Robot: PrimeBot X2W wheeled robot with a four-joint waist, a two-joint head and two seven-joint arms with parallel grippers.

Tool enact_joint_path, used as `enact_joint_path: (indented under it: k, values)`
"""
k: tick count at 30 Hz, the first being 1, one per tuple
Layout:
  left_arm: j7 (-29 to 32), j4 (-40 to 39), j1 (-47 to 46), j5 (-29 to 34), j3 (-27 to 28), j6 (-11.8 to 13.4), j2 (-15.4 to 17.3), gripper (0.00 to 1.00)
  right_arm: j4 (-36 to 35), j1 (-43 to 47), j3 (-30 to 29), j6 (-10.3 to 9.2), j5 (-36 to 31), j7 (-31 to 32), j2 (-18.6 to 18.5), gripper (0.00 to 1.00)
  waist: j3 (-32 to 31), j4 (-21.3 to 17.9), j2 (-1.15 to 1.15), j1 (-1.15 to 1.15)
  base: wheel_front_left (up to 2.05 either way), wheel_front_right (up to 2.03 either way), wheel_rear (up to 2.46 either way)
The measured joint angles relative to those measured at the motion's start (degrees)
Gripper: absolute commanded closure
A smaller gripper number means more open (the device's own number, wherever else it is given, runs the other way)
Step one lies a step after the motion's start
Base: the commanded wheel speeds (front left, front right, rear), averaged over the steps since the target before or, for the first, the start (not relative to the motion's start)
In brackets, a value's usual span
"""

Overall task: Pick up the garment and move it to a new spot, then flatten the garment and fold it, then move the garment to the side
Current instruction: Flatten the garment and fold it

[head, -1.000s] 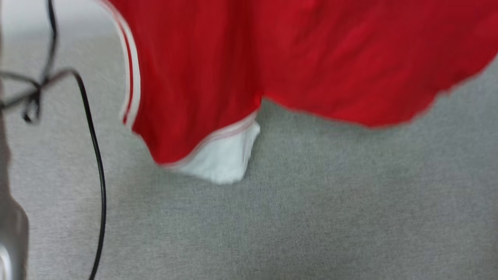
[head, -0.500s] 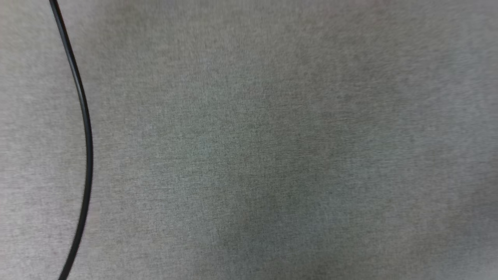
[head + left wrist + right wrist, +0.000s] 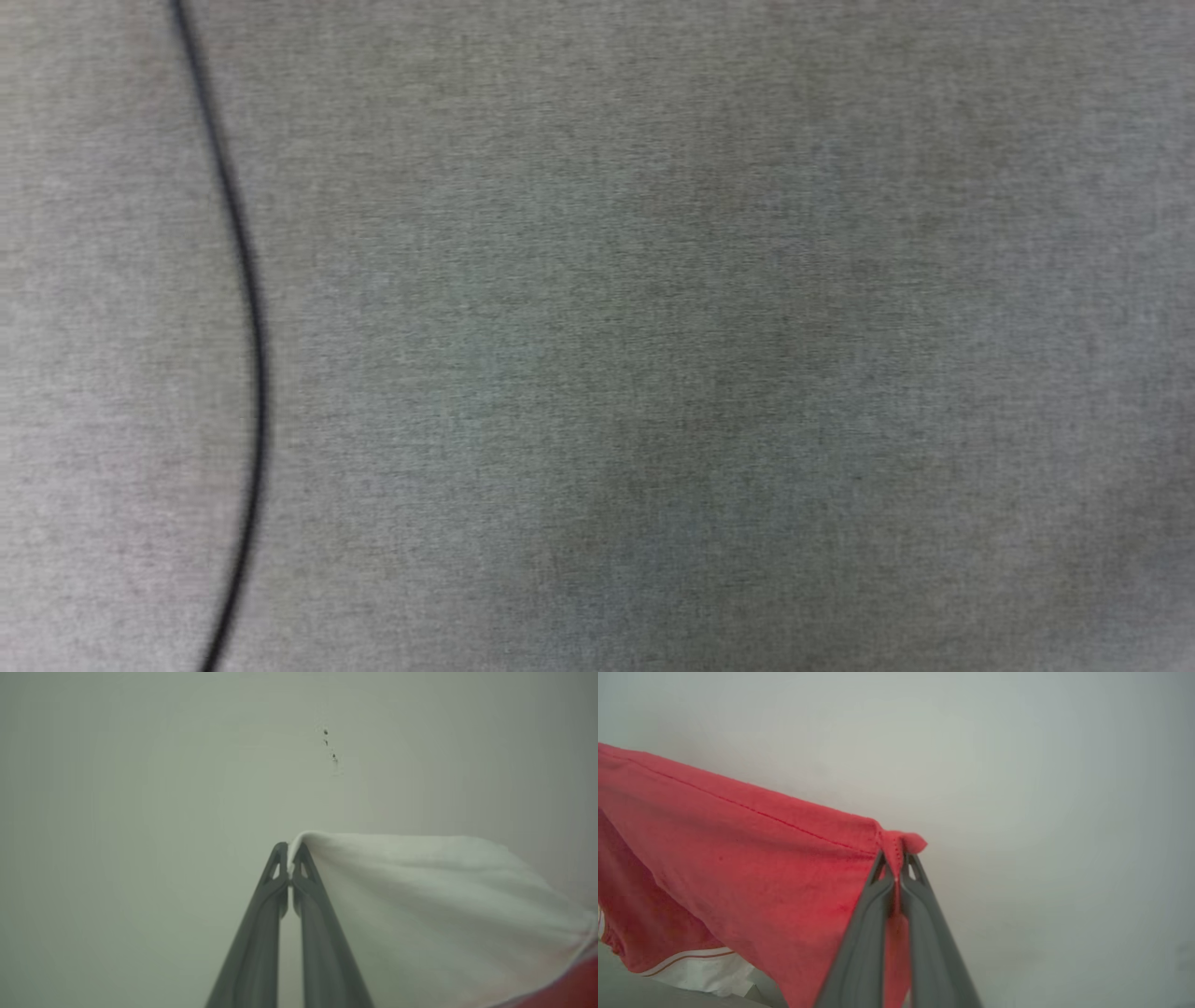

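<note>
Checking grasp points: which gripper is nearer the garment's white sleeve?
Left. The left gripper pinches the sleeve at its edge; the right gripper pinches the garment at a red hem corner, white fabric hanging well apart from it.

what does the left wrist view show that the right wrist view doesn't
Left wrist view: the left pincer shut on the white sleeve edge of the shirt, and a few dark specks on the pale surface beyond.
Right wrist view: the right pincer shut on a red stitched hem corner, with striped trim and white fabric at lower left.
Both: a shut pincer pinching the shirt, some red fabric, and a plain pale backdrop.
</note>
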Motion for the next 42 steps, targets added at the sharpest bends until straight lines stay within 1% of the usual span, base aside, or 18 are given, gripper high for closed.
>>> enact_joint_path:
  k: [5,10,13,16,20,24,28,34,36,42]
  values:
    - [-4.11,1.25,8.67,-2.2,-0.54,-0.46,-1.43,1.0,0.56,6.21,4.3,-0.01,3.79,-4.28,0.45,1.0,-0.8,0.76,0.0,0.0,0.0,0.0,0.0]
    - [-6.16,-0.13,22.09,-4.59,-1.0,-0.64,-2.59,1.0,0.12,14.54,9.2,-0.01,7.31,-6.58,0.04,1.0,-3.88,1.2,0.0,0.0,0.0,0.0,0.0]
    - [-6.86,-2.52,30.26,-6.61,-0.73,-0.76,-2.53,1.0,-0.91,19.7,11.54,-0.01,9.84,-7.7,-0.7,1.0,-6.56,1.43,0.0,-0.01,0.0,0.0,0.0]
    - [-6.94,-5.06,40.48,-8.34,-0.8,-0.76,-2.55,1.0,-2.4,25.42,14.12,-0.01,12.5,-8.27,-1.1,1.0,-9.7,1.7,0.0,-0.02,0.0,0.0,0.0]
    - [-4.99,-10.26,55.08,-10.58,-1.2,-0.34,-2.14,1.0,-4.38,32.79,17.79,-0.01,15.89,-8.75,-2.15,1.0,-14.29,2.13,0.0,-0.03,0.0,0.0,0.0]
    - [-1.89,-15.55,67.79,-12.66,-0.7,0.59,0.36,1.0,-5.99,39.41,20.78,-0.01,18.82,-9.02,-2.93,1.0,-18.85,2.67,0.0,-0.03,0.0,0.0,0.0]
    - [1.29,-20.63,79.08,-14.35,-0.68,1.11,2.56,1.0,-6.04,44.56,22.67,-0.01,21.73,-9.28,-3.42,1.0,-22.98,3.14,0.0,-0.03,0.0,0.0,0.0]
    - [4.91,-28.47,91.56,-17.05,0.81,2.8,5.42,1.0,-6.83,50.1,25.62,-0.01,24.24,-9.5,-4.08,1.0,-27.98,3.85,0.0,-0.04,0.0,0.0,0.0]
    - [6.86,-30.8,95.25,-17.84,0.1,1.92,6.58,1.0,-7.2,51.72,26.27,-0.01,24.94,-9.69,-4.5,1.0,-29.34,4.2,0.01,-0.04,0.0,0.0,0.0]
    - [11.4,-37.27,103.86,-19.91,-0.2,1.55,9.57,1.0,-8.08,56.25,27.76,-0.01,26.89,-9.91,-5.49,1.0,-32.84,5.38,0.01,-0.03,0.0,0.0,0.0]
